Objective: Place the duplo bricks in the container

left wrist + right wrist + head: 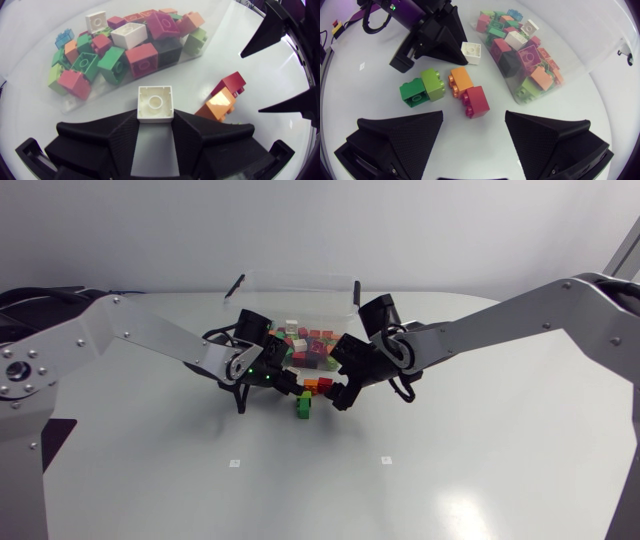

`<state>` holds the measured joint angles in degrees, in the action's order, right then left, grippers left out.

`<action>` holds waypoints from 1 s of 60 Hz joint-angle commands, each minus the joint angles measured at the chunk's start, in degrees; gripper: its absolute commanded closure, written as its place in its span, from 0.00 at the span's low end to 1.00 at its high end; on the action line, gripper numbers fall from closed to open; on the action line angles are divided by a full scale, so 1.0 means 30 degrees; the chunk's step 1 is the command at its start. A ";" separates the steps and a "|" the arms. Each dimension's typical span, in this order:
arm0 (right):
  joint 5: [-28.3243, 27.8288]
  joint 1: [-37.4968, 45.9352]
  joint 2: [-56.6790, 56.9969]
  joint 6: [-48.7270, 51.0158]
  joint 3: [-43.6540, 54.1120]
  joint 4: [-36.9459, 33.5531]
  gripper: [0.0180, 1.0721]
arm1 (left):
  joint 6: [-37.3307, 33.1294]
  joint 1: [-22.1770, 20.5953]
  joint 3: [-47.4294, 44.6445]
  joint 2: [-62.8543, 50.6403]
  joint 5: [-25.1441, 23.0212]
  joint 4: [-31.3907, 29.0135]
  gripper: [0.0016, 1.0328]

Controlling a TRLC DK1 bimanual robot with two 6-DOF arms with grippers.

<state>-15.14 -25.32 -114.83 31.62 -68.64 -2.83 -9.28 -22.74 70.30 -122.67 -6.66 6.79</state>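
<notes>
You are looking down on a white table (480, 460). Your left gripper (283, 383) and right gripper (343, 392) come in from opposite sides and almost meet. Just beyond them stands a clear container (300, 288) holding many coloured bricks (308, 345). Between the grippers lie orange and red bricks (316, 386), and a green brick (303, 406) lies just on the grippers' near side.

Work surface: white table (480, 480), head view.
The tabletop is plain, smooth and matt white and fills the frame from the lower edge to a curved far edge across the upper third. Two small square markers (234, 463) (386, 459) lie on it below centre, well apart. Lighting is soft and even; faint sheen shows at lower right, with soft shadows near centre.
</notes>
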 commanded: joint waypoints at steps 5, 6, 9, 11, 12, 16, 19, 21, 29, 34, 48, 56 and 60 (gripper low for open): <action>-0.0345 0.0091 -0.0924 0.0594 -0.0850 -0.0170 0.15 | -0.0745 0.0462 -0.1989 0.1486 -0.0565 -0.0329 0.76; -0.0375 0.0062 -0.0983 0.0594 -0.0908 -0.0170 0.15 | -0.0833 0.0462 -0.2165 0.1662 -0.0623 -0.0329 0.76; -0.0404 0.0032 -0.1129 0.0653 -0.1055 -0.0170 0.15 | -0.1067 0.0491 -0.2634 0.2190 -0.0653 -0.0299 0.76; -0.0404 0.0003 -0.1246 0.0711 -0.1172 -0.0199 0.15 | -0.1155 0.0520 -0.2926 0.2482 -0.0682 -0.0299 0.76; -0.0404 -0.0026 -0.1276 0.0741 -0.1231 -0.0228 0.15 | -0.1214 0.0520 -0.3073 0.2629 -0.0741 -0.0299 0.76; -0.0463 -0.0026 -0.1510 0.0829 -0.1465 -0.0375 0.15 | -0.1331 0.0696 -0.3630 0.3361 -0.1092 -0.0299 0.76; -0.0668 0.0032 -0.1598 0.0858 -0.1670 -0.0492 0.18 | -0.1448 0.0842 -0.4069 0.4094 -0.1209 -0.0329 0.76; -0.0697 0.0032 -0.1686 0.0887 -0.1787 -0.0580 0.21 | -0.1507 0.0960 -0.4303 0.4504 -0.1326 -0.0329 0.76; -0.1048 0.0062 -0.2184 0.1327 -0.2403 -0.1342 0.35 | -0.1858 0.1340 -0.4860 0.6320 -0.1824 -0.0768 0.76; -0.1136 0.0062 -0.2535 0.1620 -0.2696 -0.1869 0.45 | -0.2034 0.1546 -0.4743 0.7463 -0.2235 -0.1559 0.76; -0.1224 -0.0085 -0.2828 0.1825 -0.2930 -0.2250 0.69 | -0.2093 0.2512 -0.2721 0.9045 -0.3465 -0.3141 0.76; -0.1254 -0.0144 -0.2301 0.1737 -0.2491 -0.2308 0.79 | -0.1829 0.2835 -0.1051 0.8752 -0.3729 -0.3288 0.76; -0.1254 -0.0261 -0.1862 0.1649 -0.2080 -0.2308 0.79 | -0.1653 0.2864 -0.0260 0.8459 -0.3729 -0.3405 0.76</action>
<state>-18.33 -25.45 -122.04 35.88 -76.51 -8.95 -15.03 -14.55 65.67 -96.68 -17.17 -3.11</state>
